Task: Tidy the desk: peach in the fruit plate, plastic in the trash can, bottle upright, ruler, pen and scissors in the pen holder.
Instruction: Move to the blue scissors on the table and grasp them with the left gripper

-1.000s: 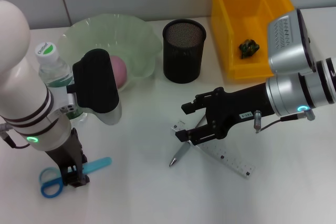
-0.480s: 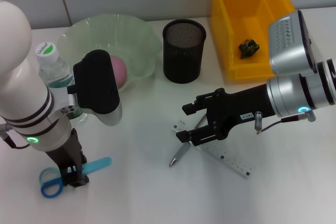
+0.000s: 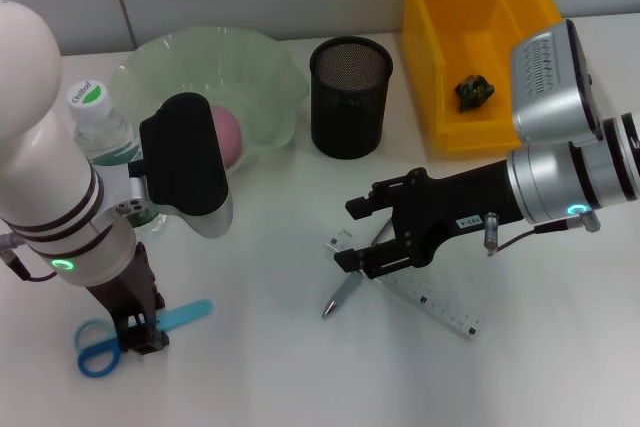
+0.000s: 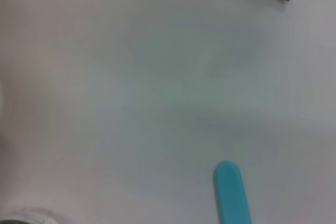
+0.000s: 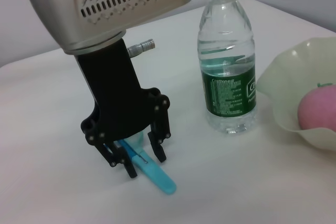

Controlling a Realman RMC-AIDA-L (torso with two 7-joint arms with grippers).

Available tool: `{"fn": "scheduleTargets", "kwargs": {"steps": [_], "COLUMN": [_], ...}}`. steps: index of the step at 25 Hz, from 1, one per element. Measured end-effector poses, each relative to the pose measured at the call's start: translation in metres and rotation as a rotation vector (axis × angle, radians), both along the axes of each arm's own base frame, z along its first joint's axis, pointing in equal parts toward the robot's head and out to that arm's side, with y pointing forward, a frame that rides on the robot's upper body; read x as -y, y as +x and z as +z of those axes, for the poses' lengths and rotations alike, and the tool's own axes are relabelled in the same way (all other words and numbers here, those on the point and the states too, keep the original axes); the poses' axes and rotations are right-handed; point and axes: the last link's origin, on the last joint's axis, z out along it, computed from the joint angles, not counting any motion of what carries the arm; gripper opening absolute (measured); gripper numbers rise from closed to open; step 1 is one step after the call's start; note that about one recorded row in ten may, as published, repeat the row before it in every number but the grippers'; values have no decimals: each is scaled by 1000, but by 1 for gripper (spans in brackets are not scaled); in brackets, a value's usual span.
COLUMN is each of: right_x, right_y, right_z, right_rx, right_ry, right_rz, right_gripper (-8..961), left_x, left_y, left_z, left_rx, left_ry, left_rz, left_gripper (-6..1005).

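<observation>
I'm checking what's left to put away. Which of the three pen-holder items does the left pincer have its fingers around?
The blue scissors: the left pincer straddles them, while the pen and ruler lie under the right pincer.

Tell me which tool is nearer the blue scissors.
Left. The left tool is down over the blue scissors, fingers straddling their blades. The right tool is far across the desk, above the pen and ruler.
</observation>
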Motion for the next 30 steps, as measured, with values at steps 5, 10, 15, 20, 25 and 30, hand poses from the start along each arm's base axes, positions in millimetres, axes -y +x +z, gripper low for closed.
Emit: {"fn": "scheduleTargets", "kwargs": {"steps": [5, 10, 15, 20, 25, 30], "right_x": [-1, -1, -1, -1, -1, -1], "right_y": [-1, -2, -2, -1, -1, -1], "right_z": [0, 0, 0, 1, 1, 1], "right_rx": [-2, -3, -3, -3, -3, -4], "right_ry": [-1, -1, 3, 3, 4, 2], "right_rz": [3, 4, 2, 0, 0, 1], "right_gripper": [743, 743, 743, 742, 742, 742], "left_x": [0, 0, 0, -1, 0, 0], "left_y": [0, 0, -1, -2, -2, -3], "left_z": [0, 0, -1, -2, -3, -4], "left_rx": [-1, -3, -9, -14, -13, -12], "left_ry": [1, -3, -8, -13, -18, -23], "left_rz": [-1, -5, -3, 0, 1, 3], "left_gripper": [360, 345, 329, 314, 299, 283]}}
